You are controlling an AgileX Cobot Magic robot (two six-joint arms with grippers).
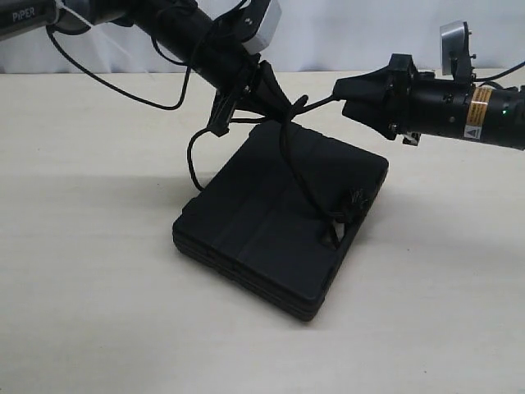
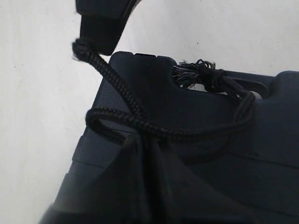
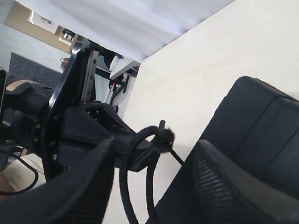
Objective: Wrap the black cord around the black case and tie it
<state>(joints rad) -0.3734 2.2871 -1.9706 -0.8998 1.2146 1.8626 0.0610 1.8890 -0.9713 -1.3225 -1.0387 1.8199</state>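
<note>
The black case (image 1: 279,217) lies flat in the middle of the table. The black cord (image 1: 297,176) runs from its frayed tassel knot (image 1: 354,203) at the handle slot up across the case's top face. My left gripper (image 1: 287,107) hangs over the case's far corner, shut on the cord (image 2: 140,122) where the strands cross at its tips (image 2: 148,142). From there a short length ends in a small knotted tip (image 2: 78,48) beside one right finger (image 2: 100,25). My right gripper (image 3: 154,149) stands half open with the cord's loop (image 3: 135,172) and knot (image 3: 163,135) between its fingers.
The pale wooden table (image 1: 98,271) spreads all round the case. Smooth black robot cables (image 1: 123,92) hang from the left arm at the back left. A white backdrop (image 1: 361,33) closes the far side. Frames and equipment (image 3: 100,70) stand beyond the table's edge.
</note>
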